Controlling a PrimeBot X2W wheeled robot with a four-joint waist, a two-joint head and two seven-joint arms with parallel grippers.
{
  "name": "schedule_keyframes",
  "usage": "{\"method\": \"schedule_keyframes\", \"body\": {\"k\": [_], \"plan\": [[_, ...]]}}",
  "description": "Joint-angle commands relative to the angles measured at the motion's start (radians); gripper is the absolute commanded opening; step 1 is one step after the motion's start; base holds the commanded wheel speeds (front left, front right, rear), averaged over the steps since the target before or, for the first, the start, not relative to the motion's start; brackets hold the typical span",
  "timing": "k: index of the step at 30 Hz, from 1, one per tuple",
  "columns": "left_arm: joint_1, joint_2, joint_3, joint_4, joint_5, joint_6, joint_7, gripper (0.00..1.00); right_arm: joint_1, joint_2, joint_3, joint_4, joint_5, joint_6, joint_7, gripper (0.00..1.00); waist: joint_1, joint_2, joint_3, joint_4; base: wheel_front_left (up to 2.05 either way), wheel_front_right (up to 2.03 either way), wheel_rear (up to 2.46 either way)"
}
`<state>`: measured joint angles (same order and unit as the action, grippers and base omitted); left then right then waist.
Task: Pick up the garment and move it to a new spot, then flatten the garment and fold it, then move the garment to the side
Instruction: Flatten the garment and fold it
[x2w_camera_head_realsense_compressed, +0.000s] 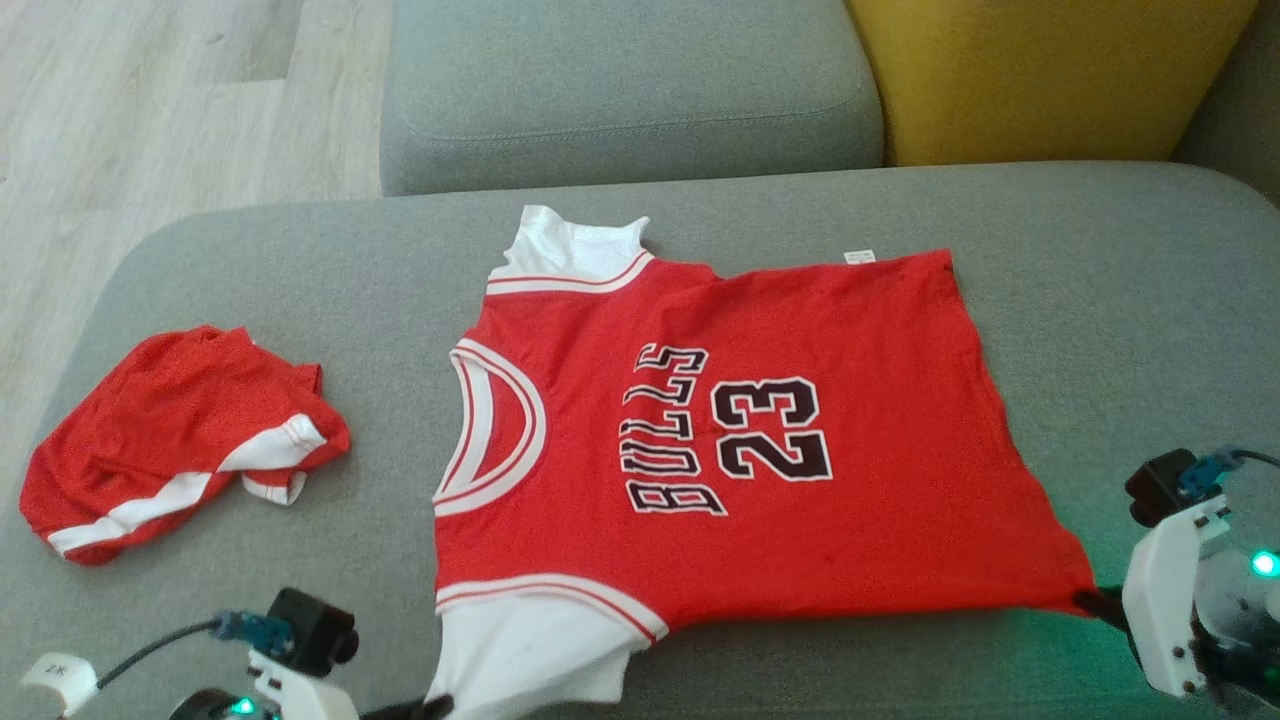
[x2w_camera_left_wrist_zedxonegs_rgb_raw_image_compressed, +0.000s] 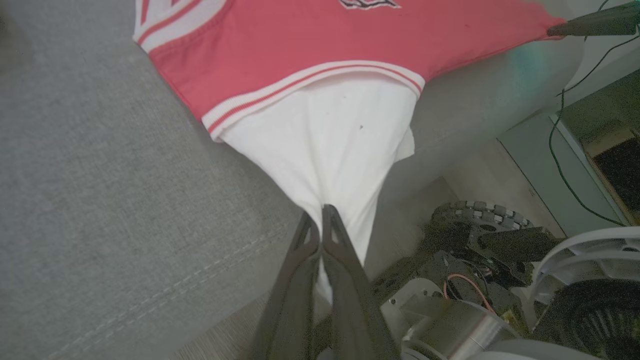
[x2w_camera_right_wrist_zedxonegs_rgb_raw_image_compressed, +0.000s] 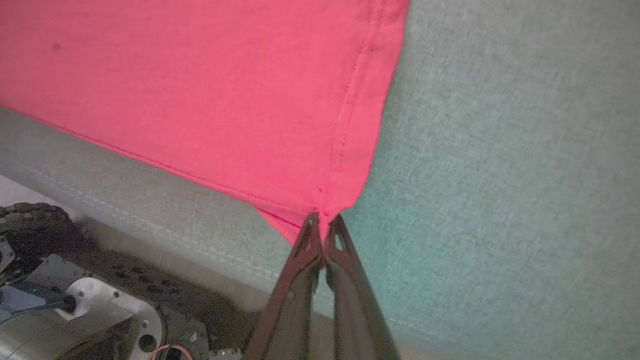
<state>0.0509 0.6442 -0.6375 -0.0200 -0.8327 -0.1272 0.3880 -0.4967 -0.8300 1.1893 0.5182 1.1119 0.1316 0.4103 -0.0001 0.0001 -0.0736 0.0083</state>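
Note:
The garment (x2w_camera_head_realsense_compressed: 760, 430) is a red basketball jersey with white sleeves and "BULLS 23" on it, spread flat on the grey sofa seat (x2w_camera_head_realsense_compressed: 1120, 330), collar to the left. My left gripper (x2w_camera_left_wrist_zedxonegs_rgb_raw_image_compressed: 320, 220) is shut on the near white sleeve (x2w_camera_left_wrist_zedxonegs_rgb_raw_image_compressed: 330, 145), which is pulled taut toward the seat's front edge. My right gripper (x2w_camera_right_wrist_zedxonegs_rgb_raw_image_compressed: 322, 222) is shut on the near hem corner of the garment (x2w_camera_right_wrist_zedxonegs_rgb_raw_image_compressed: 225, 95). In the head view the left gripper (x2w_camera_head_realsense_compressed: 435, 706) sits at the bottom edge and the right gripper (x2w_camera_head_realsense_compressed: 1095, 600) at the lower right.
Red shorts with white stripes (x2w_camera_head_realsense_compressed: 180, 440) lie crumpled on the seat's left part. A grey back cushion (x2w_camera_head_realsense_compressed: 630, 90) and a yellow cushion (x2w_camera_head_realsense_compressed: 1040, 75) stand behind. Wooden floor (x2w_camera_head_realsense_compressed: 150, 110) lies to the left. My wheeled base (x2w_camera_left_wrist_zedxonegs_rgb_raw_image_compressed: 480, 260) sits below the seat's front edge.

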Motion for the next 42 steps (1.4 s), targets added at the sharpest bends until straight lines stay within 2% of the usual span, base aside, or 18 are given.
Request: {"method": "schedule_keyframes", "body": {"k": [1,4,7,21,31,42], "plan": [[-0.042,0.048,0.043,-0.041,-0.010,0.007,0.010,0.00,0.011,-0.057,-0.007,-0.023,0.018,-0.001,0.020,0.00,0.0001,-0.0001,0.001,-0.001,0.00,0.00,0.00],[-0.036,0.065,0.051,-0.075,-0.025,0.019,0.030,0.00,0.014,-0.086,-0.011,-0.063,0.052,-0.001,0.062,0.00,0.0001,-0.0001,0.005,-0.004,0.00,0.00,0.00],[-0.046,0.067,0.068,-0.098,-0.034,0.034,0.030,0.00,-0.003,-0.094,-0.029,-0.078,0.048,-0.001,0.048,0.00,0.0001,-0.0001,0.014,-0.006,0.00,0.00,0.00],[-0.201,0.033,0.121,-0.092,-0.070,0.053,0.064,0.00,-0.135,-0.039,-0.075,-0.046,-0.020,-0.001,0.045,0.00,0.0001,-0.0001,0.093,-0.007,0.00,0.00,0.00],[-0.398,-0.044,0.140,0.027,-0.070,0.047,0.066,0.00,-0.254,0.036,-0.094,0.048,-0.065,-0.001,0.011,0.00,0.0001,-0.0001,0.198,-0.013,0.00,0.00,0.00],[-0.553,-0.089,0.150,0.165,-0.054,0.027,0.027,0.00,-0.337,0.100,-0.066,0.123,-0.084,-0.001,-0.054,0.00,0.0001,-0.0001,0.267,-0.029,0.00,0.00,0.00]]}}
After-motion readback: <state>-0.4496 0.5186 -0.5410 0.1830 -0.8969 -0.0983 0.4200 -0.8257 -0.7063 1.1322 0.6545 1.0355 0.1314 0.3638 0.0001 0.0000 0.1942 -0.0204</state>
